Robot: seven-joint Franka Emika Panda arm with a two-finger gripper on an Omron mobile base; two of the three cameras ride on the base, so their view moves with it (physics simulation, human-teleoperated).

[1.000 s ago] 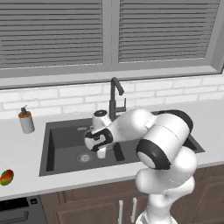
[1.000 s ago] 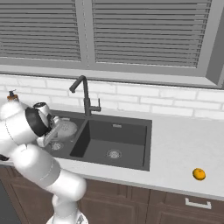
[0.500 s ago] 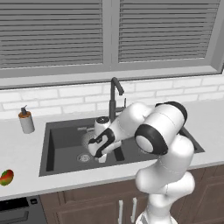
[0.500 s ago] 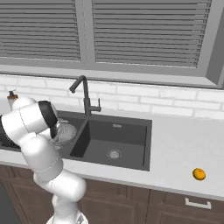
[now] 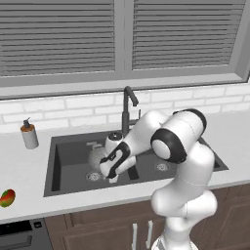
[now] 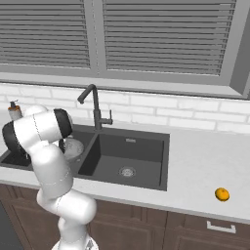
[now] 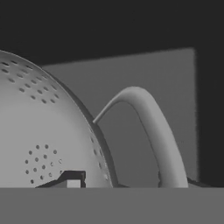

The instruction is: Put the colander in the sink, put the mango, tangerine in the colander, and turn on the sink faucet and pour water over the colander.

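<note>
My gripper (image 5: 113,176) is low in the left basin of the dark sink (image 5: 54,146), shut on the rim of the silvery perforated colander (image 5: 96,156). In the hand view the colander's wall (image 7: 39,131) and its loop handle (image 7: 151,122) sit between the dark fingertips (image 7: 72,178), close against the basin. From the right, the colander (image 6: 73,148) peeks out behind my arm in the sink (image 6: 161,146). The mango (image 5: 7,197) lies on the counter at the far left. The tangerine (image 6: 222,194) rests on the counter far right. The black faucet (image 5: 128,105) stands behind the sink, with no water running.
A grey soap dispenser (image 5: 29,135) stands on the counter left of the sink, also in the right base view as a soap dispenser (image 6: 14,110). The right basin (image 6: 128,158) holds nothing. White tile wall and a shuttered window rise behind the faucet (image 6: 93,105).
The arm has stretched forward and down to the colander in the left basin. The fruits have not moved.
</note>
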